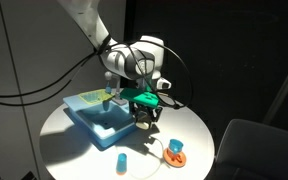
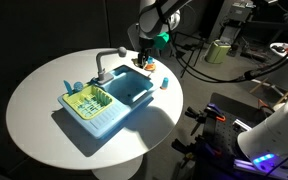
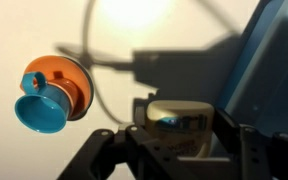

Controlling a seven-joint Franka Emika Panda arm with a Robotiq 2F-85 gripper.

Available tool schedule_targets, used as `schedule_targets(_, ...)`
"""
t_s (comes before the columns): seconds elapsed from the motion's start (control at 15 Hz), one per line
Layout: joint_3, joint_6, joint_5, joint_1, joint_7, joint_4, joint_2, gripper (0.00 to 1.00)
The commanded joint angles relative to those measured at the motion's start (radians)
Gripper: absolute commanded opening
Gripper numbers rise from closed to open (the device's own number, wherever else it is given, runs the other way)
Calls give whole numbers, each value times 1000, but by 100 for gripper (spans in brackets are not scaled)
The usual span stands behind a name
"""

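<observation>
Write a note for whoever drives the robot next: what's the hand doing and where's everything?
The hand hovers low over the white table, beside the blue toy sink; gripping a cream-coloured thing.
Things: blue cup on an orange plate, close by the hand; another blue cup stands near the table's edge.
Done: cup and plate lie outside the sink.
Left: neither is touched yet.

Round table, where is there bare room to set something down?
Free: the wide white stretch of table beside the green rack, and the strip between the sink and the near rim. Crowded: beyond the faucet, where the gripper hangs by the orange saucer and blue cup.
</observation>
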Motion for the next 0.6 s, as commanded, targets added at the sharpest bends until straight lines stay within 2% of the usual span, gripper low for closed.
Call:
schedule_targets(0.0,-4,32,-51,21,8,-92,-70,44)
schedule_targets(0.53,5,66,-45,25,-11,-190,-200,44)
